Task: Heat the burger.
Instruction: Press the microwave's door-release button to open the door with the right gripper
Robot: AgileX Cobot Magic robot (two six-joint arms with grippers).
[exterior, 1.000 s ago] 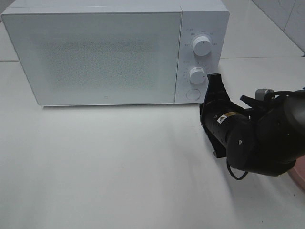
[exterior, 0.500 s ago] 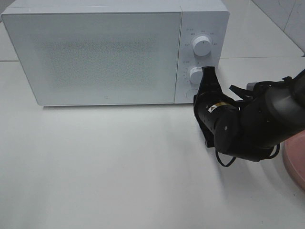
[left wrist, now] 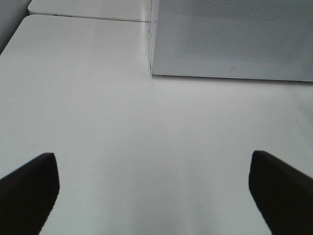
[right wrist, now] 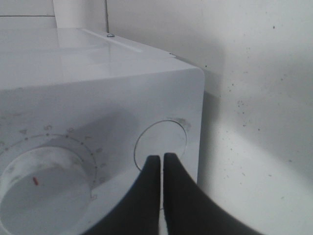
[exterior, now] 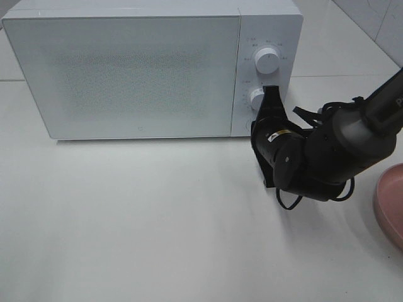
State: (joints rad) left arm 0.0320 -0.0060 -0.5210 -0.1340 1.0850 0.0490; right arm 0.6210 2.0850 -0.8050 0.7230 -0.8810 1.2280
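Observation:
The burger is out of view in every frame. The white microwave (exterior: 126, 69) stands at the back of the table with its door closed. My right gripper (exterior: 259, 121) is shut and empty, and reaches in from the right to the control panel. In the right wrist view its fingertips (right wrist: 155, 164) rest on the lower edge of the round button (right wrist: 168, 134), beside the lower dial (right wrist: 44, 181). My left gripper (left wrist: 154, 196) stands open over bare table, facing the microwave (left wrist: 234, 39). It does not show in the exterior high view.
A shallow pink plate (exterior: 390, 201) lies at the right edge of the table, nothing visible on it. Two dials (exterior: 267, 61) sit on the microwave's panel above the button. White table spreads in front of the microwave.
My right arm has moved left and toward the microwave's panel, bringing the shut gripper onto the round button. More of the pink plate is uncovered.

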